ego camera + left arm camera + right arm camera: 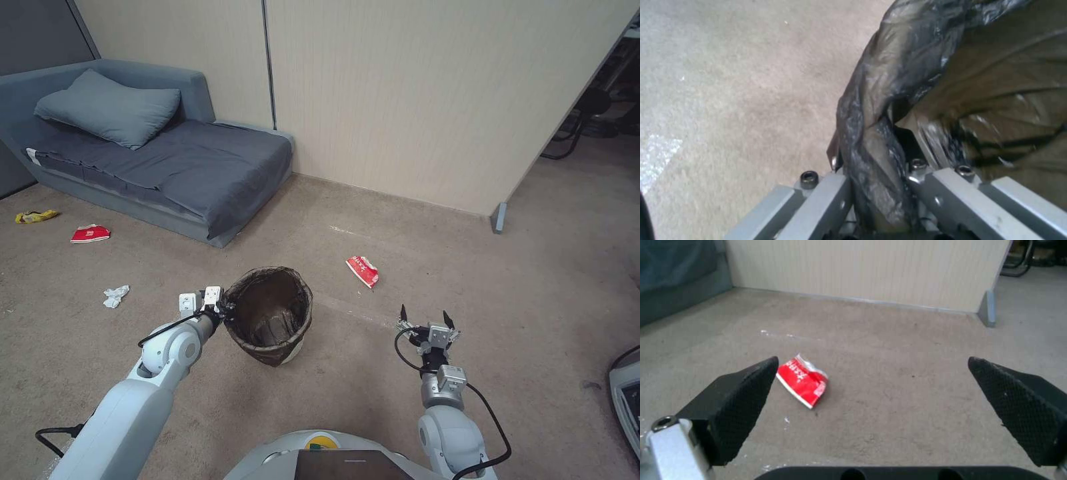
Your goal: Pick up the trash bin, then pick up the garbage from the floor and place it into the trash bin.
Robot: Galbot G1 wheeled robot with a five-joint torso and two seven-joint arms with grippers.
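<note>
I hold the bin by its left rim, my left gripper clamped on the bag-lined edge, and it stands upright with its mouth facing up for the litter. My right gripper is stretched forward and low with fingers spread wide, and the red wrapper lies on the carpet just ahead of them, toward the bin's side.

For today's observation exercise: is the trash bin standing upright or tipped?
Upright. The trash bin stands with its mouth facing up, showing the dark bag lining; the left gripper clamps its rim.
</note>
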